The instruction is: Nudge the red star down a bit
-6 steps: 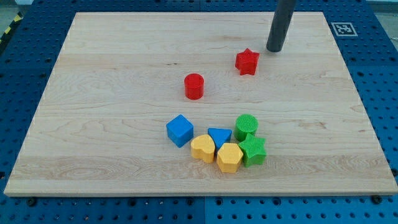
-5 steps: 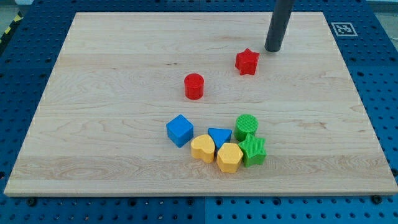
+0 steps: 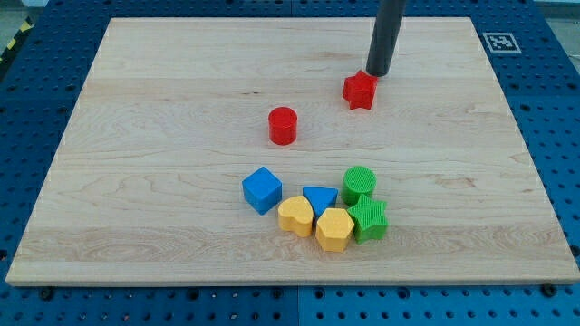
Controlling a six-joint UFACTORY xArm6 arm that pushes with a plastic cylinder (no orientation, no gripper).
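Red star-shaped block [image 3: 360, 91] lies in the upper right part of the pale wooden board [image 3: 163, 109], toward the view's top. My tip [image 3: 378, 73], the lower end of the straight dark rod, sits just above and to the right of the star, touching its upper right edge or very nearly so; I cannot tell which. The rod has no fingers, so it grips nothing and only rests beside the star.

Red cylinder block [image 3: 283, 125] stands apart from the star, down and to the view's left. Lower still, a cluster of six blocks sits near the board's centre bottom: blue cube [image 3: 262, 189] at the left; yellow rounded block [image 3: 295, 215]; blue triangular block [image 3: 320, 198]; yellow hexagonal block [image 3: 334, 228]; green cylinder [image 3: 360, 183]; and green star-shaped block [image 3: 369, 219] at the right. The board lies on a blue perforated table [image 3: 36, 100].
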